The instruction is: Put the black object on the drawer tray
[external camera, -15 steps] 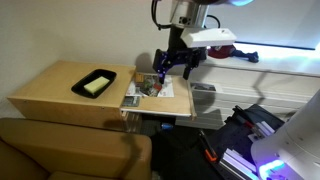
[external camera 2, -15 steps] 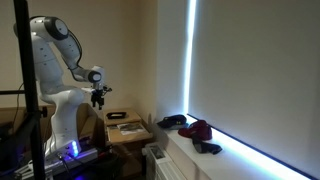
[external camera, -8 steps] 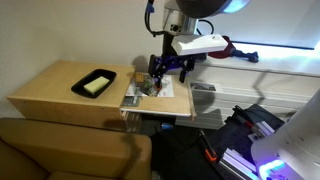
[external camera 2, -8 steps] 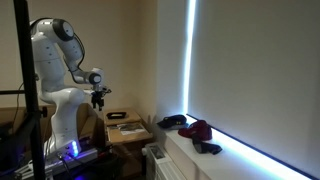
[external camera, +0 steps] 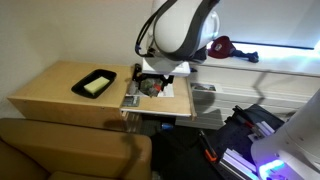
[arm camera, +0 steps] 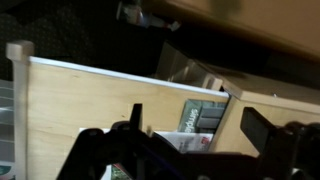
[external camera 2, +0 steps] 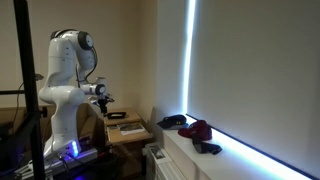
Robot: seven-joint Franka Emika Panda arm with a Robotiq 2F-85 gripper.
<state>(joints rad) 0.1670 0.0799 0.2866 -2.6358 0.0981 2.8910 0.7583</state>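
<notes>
The tool (arm camera: 195, 118) hangs low over the open drawer tray (external camera: 178, 102), which juts from the counter (external camera: 48, 92) near the middle of the frame. In the wrist view its two dark fingers (arm camera: 135, 122) rise from the bottom edge and stand wide apart, with the tray's pale wooden floor (arm camera: 90, 110) and a printed pack (arm camera: 203, 120) showing between them. That pack is green and white and carries lettering, and the word 'simple' can be read. In an exterior view the same spot holds colourful printed sheets (external camera: 160, 90), and no word on them can be made out.

The black object (external camera: 95, 83), a shallow rectangular thing with something pale yellow in it, lies on the counter top at the left centre of the frame, well apart from the drawer tray and from the tool.

The white arm (external camera: 180, 30) fills the upper middle and hides most of the tool from that side. In an exterior view the tool (external camera 2: 103, 97) sits at the left, above the counter (external camera 2: 128, 133). A red item (external camera: 222, 46) lies on the window ledge at the upper right.
</notes>
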